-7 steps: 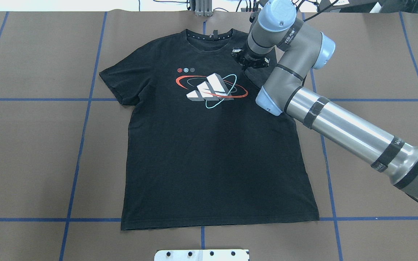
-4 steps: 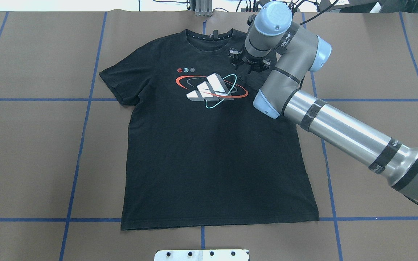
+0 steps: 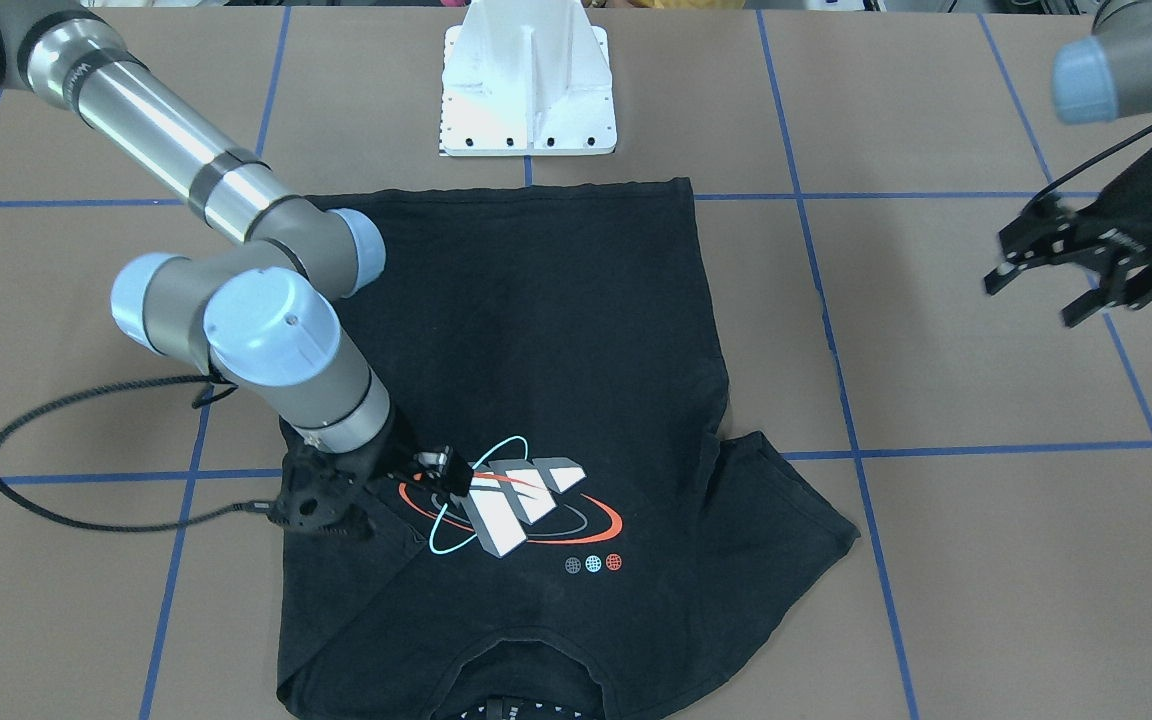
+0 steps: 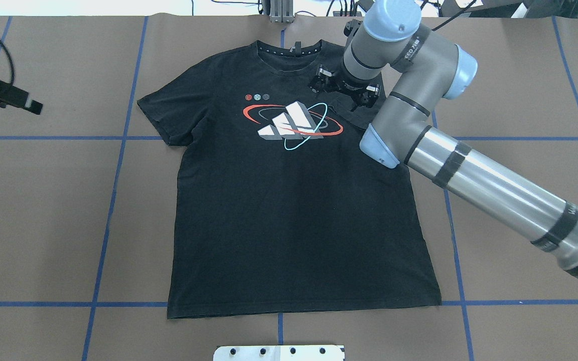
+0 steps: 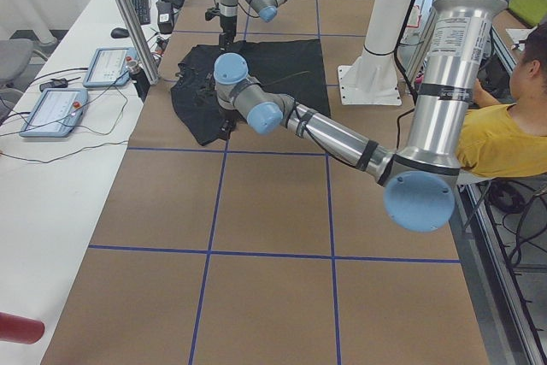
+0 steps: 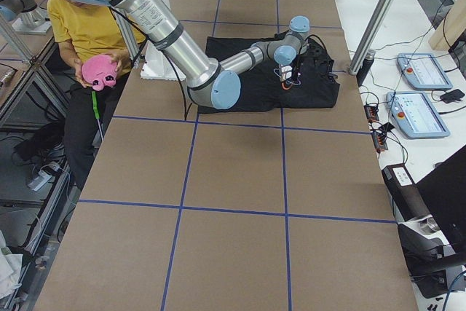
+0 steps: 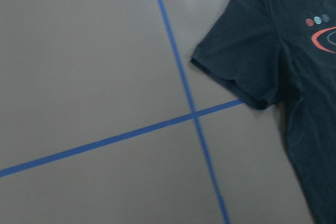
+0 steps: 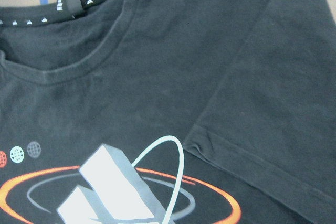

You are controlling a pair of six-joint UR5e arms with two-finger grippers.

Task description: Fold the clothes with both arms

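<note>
Overhead view, bottom of frame upward. The T-shirt lies face up on the table, with its hem straight along the lower blue tape line and its body flat. At mid-frame the print is uncovered. The sleeve at left centre is spread out, while the opposite sleeve is turned in over the chest just right of the print.

The right gripper hangs directly over that folded sleeve, below the collar. Its jaws are spread and nothing is held. In the front-facing view the left gripper is at upper right, also released and empty. It sits over bare table, well apart from the garment.

Risks:
- The turned-in sleeve is unpinned and may relax outward.
- A right fingertip rising close to the cloth could catch the sleeve hem and undo the fold.
- On the flat sleeve, a shallow pinch by the left gripper could slip, and a deep one could take both layers.
</note>
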